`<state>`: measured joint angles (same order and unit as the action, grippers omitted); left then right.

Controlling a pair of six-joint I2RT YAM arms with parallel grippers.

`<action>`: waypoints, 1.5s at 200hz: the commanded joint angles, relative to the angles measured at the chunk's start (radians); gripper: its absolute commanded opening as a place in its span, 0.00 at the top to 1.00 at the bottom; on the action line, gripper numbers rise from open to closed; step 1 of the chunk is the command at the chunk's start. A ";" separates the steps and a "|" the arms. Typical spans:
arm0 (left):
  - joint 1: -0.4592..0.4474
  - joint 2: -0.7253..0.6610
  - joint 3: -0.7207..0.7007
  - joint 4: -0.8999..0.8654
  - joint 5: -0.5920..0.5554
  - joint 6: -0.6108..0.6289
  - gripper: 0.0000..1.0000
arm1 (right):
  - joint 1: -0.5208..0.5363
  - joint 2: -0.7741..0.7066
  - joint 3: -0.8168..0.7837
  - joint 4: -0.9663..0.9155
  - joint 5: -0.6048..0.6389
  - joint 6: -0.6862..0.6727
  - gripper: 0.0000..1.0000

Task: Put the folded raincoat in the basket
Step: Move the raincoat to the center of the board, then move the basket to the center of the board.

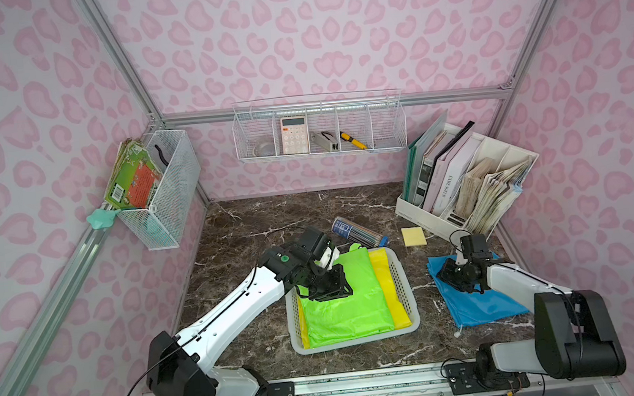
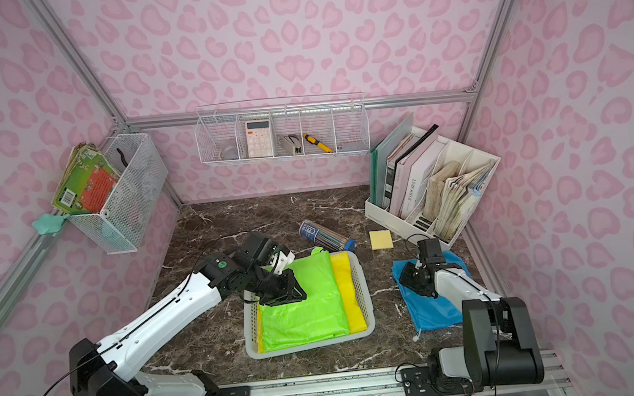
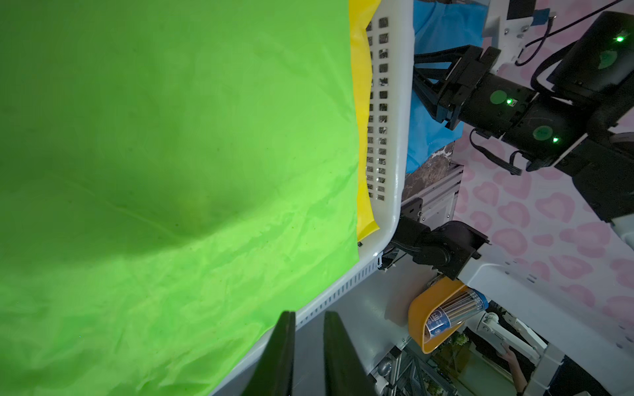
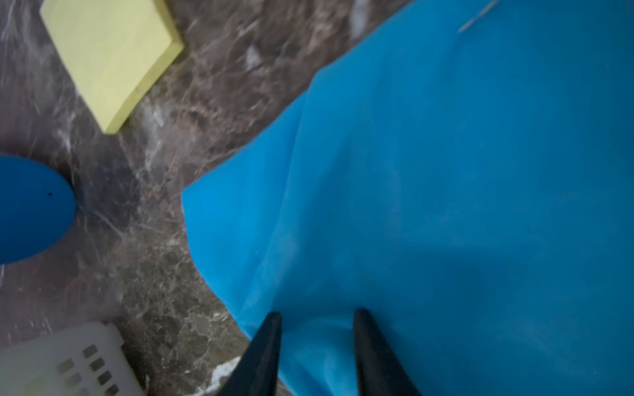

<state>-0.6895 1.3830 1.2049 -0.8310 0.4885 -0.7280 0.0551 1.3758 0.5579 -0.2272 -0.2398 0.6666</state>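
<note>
At 3 o'clock from the basket (image 1: 407, 293), the blue raincoat (image 1: 480, 308) lay flat on the table (image 1: 255, 228), not in yet. Right claw (image 4: 317, 312) stood part-open, tips straddling the coat's 10 o'clock edge; I couldn't confirm a grip. Left claw (image 3: 308, 313) was narrow and empty over the green raincoat (image 1: 346, 311) already inside. I judged the blue one light, limp and slick: pinch all layers at the fold, or it'd unfold.

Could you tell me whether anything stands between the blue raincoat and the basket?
Only bare table lies between the blue raincoat and the basket. The left gripper, though, hangs well above the green raincoat inside it and could block the drop.
</note>
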 commanded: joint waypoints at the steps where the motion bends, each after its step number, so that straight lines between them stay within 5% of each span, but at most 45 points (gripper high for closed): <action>1: -0.006 0.005 -0.015 0.035 0.025 -0.029 0.79 | 0.098 0.021 -0.080 0.146 -0.163 0.187 0.63; 17: -0.014 -0.002 -0.021 0.047 0.029 -0.045 0.79 | 0.220 0.012 -0.130 0.344 -0.189 0.392 0.62; 32: -0.016 -0.008 -0.021 0.047 0.024 -0.052 0.79 | 0.322 0.039 -0.062 0.393 -0.185 0.451 0.58; 53: -0.024 -0.007 -0.008 0.046 0.026 -0.056 0.78 | 0.354 0.022 0.093 0.270 -0.138 0.391 0.52; 82: -0.051 0.027 0.057 0.043 0.033 -0.051 0.78 | 0.261 -0.061 0.218 0.047 -0.086 0.212 0.45; 134: -0.082 0.109 0.120 0.049 0.038 -0.041 0.79 | 0.148 -0.197 0.150 -0.168 -0.112 0.037 0.48; 163: -0.087 0.116 0.111 0.068 0.038 -0.055 0.80 | 0.259 -0.296 0.004 0.039 -0.261 0.074 0.46; 255: -0.089 0.079 0.120 0.025 -0.009 -0.060 0.80 | 0.690 -0.152 -0.055 0.364 -0.152 0.354 0.56; 280: -0.088 0.093 0.135 0.028 0.006 -0.073 0.80 | 0.686 -0.097 0.048 0.271 -0.157 0.262 0.52; 300: -0.090 0.122 0.162 0.029 0.015 -0.079 0.80 | 0.561 -0.128 0.116 0.039 -0.039 0.142 0.45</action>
<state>-0.7780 1.4799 1.3407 -0.7933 0.4950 -0.7906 0.7174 1.2716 0.6098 -0.0063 -0.3954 0.9348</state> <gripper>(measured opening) 0.199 0.521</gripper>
